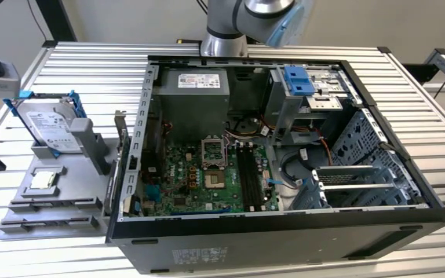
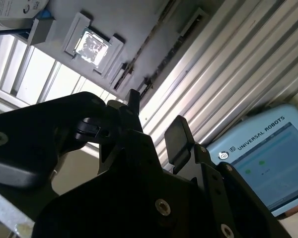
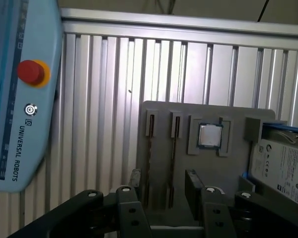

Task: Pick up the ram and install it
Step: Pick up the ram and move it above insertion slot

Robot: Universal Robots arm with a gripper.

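The ram (image 3: 150, 166), as best I can tell, is the thin edge standing in a narrow slot of the grey holder (image 3: 233, 168) on the desk (image 3: 99, 99). Its long axis runs straight toward the gripper (image 3: 163, 183). The jaws are spread and empty, flanking that slot from above.

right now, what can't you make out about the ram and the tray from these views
Ram: the tray has two narrow slots, edge-on in the first wrist view; too thin to tell if a stick sits inside.
Tray's near end: hidden behind the open gripper there.
Motherboard memory slots, exterior view: too small to tell if filled.
Arm: cut off by that view's top edge.
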